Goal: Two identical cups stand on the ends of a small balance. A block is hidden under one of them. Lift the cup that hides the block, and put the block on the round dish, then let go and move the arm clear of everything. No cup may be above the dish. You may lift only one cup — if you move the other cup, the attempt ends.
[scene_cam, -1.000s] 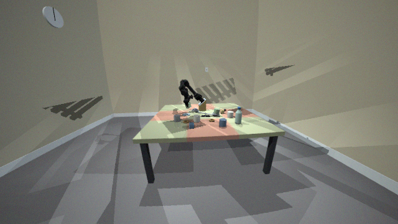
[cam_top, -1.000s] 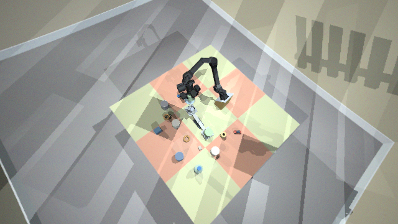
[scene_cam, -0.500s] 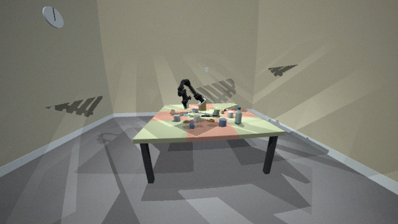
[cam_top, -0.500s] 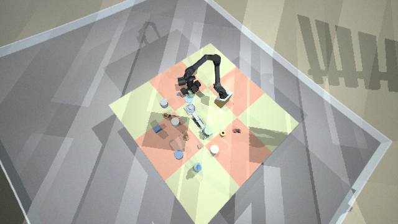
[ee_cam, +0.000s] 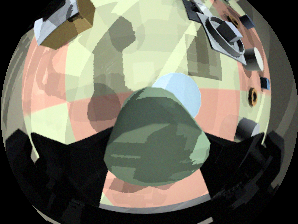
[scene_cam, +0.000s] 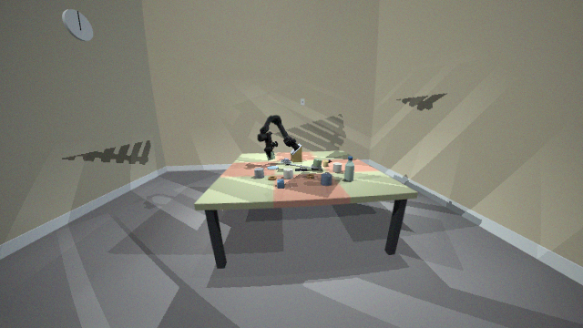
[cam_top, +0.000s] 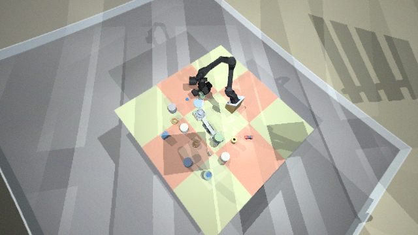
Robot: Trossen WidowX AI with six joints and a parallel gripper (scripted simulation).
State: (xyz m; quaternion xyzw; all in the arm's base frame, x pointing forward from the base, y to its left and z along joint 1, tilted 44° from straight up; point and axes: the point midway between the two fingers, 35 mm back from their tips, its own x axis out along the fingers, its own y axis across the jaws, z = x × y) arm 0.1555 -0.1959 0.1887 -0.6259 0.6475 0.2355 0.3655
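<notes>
Green cup [cam_top: 202,95] [scene_cam: 271,156] [ee_cam: 157,140] clamped between the fingers of the claw [cam_top: 202,93] [scene_cam: 271,155] [ee_cam: 153,132], which stand well apart around its width. From my end the main worry is where I set it down: in the wrist view its rim overlaps the pale blue dish [cam_top: 198,103] [scene_cam: 272,168] [ee_cam: 186,92], and I can't tell how much true clearance there is. Release too close and the cup could stand over the dish or topple onto it, spoiling the finish. The small blue piece [cam_top: 187,98] near the dish could tip it if I lower carelessly. Later, a low swing along the balance [cam_top: 208,126] [scene_cam: 296,165] [ee_cam: 220,46] might jolt the beam and shift the other cup [cam_top: 218,137] [scene_cam: 317,162] on the far end, which ends the attempt; a hard press while gripping might do the same. The grey block [cam_top: 200,113] [scene_cam: 286,160] [ee_cam: 229,31] sits uncovered on the near end of the balance, outside the claw and past the dish from it, up and to the right in the wrist view.
</notes>
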